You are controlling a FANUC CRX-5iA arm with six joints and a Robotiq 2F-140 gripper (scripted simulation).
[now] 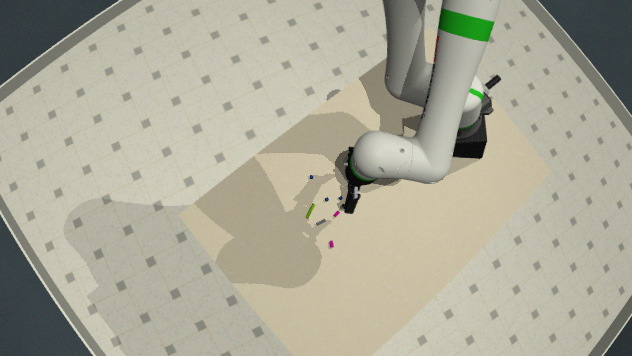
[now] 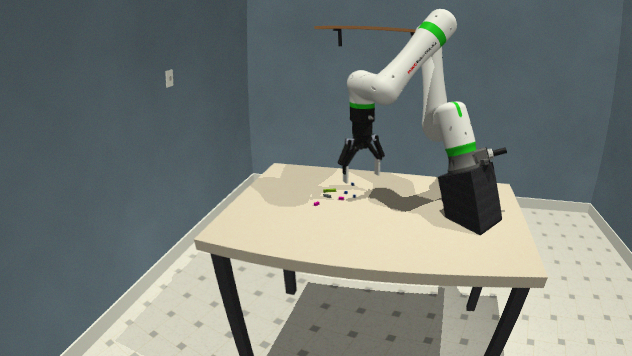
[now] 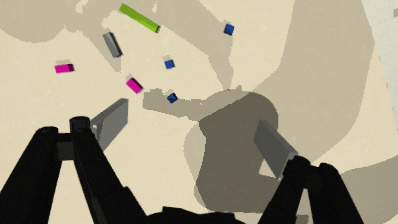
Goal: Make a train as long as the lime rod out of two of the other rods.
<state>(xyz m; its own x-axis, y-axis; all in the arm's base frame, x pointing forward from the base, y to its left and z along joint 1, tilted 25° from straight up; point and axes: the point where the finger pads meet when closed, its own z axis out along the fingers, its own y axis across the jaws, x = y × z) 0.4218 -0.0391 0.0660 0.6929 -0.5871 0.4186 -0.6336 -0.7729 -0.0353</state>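
In the top view the arm (image 1: 430, 125) covers part of the bench (image 1: 500, 170) and runs off the upper edge – the rods (image 1: 320, 220) are mere specks there; the wrist view cuts the gripper (image 3: 192, 137) off at the bottom edge

The room is enclosed by plain blue-grey walls (image 2: 125, 150), and a pale switch plate (image 2: 169, 78) is mounted on the left one. A thin wooden shelf (image 2: 365, 28) on a dark bracket is fixed high on the back wall. The floor (image 2: 575, 310) is laid with cream tiles set with small grey squares and is edged by a light skirting board (image 2: 150, 272). A beige counter (image 2: 350, 240) on dark legs (image 2: 227, 300) is placed in the middle. Broad, hard-edged shadows are cast across the counter and the floor.
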